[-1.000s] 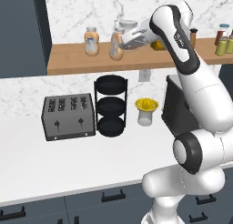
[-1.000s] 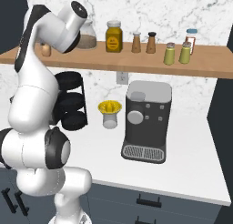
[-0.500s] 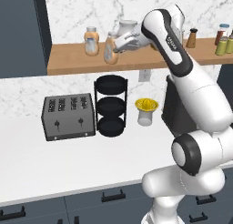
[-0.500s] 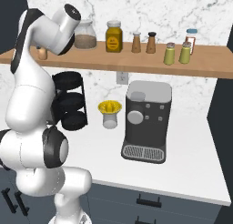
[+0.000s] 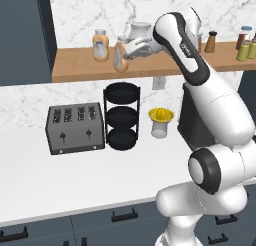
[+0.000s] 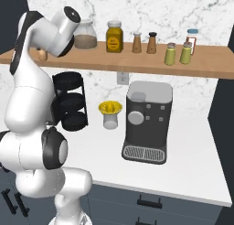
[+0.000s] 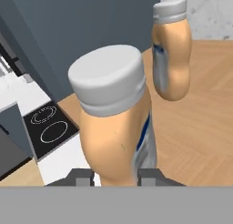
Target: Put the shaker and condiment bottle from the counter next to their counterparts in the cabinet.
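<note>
The long wooden shelf [image 5: 150,65] carries the bottles, jars and shakers. My claw [image 5: 131,49] is clamped on the bottle [image 5: 120,54], holding it at the shelf's front edge, just right of its twin [image 5: 100,45] standing on the shelf.

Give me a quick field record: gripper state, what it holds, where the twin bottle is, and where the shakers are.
gripper: shut on the condiment bottle
held bottle: upright, at the wooden shelf's front edge; whether it touches the board is unclear
twin bottle: standing on the shelf, apart from the held one
shakers: both yellow-green shakers side by side on the shelf
counter: toaster, black tiered rack, juicer, coffee machine
</note>
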